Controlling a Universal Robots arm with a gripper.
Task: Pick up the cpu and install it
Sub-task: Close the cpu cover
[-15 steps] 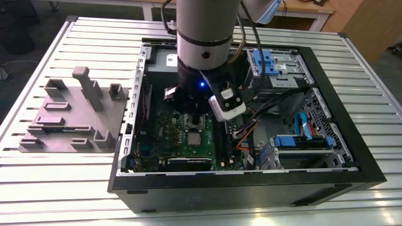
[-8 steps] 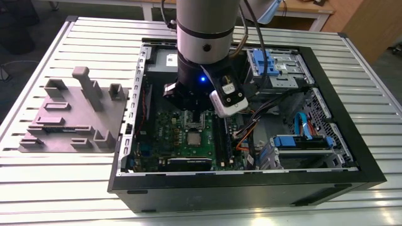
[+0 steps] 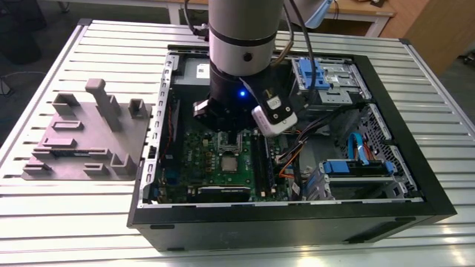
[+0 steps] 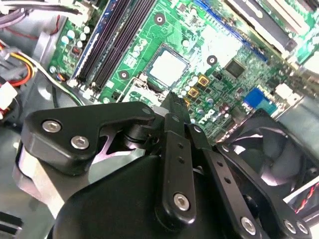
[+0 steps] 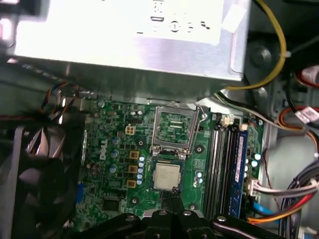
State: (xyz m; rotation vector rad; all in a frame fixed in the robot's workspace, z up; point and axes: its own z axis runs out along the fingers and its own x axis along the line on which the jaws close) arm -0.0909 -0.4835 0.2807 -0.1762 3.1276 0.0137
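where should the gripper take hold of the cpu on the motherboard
Probably by two opposite side edges, coming straight down from above. The cpu lies flat on the motherboard, just below the raised socket frame, so only its thin edges offer a pinch. The gripper sits beside one edge, fingertips together.

We can make out no readable words or numbers except "DELL" on the green circuit board. The grey metal box point(image 5: 99, 55) carries a white label point(image 5: 174, 22) with dark print, and the green circuit board point(image 5: 117, 186) bears other small white markings, all illegible to us.
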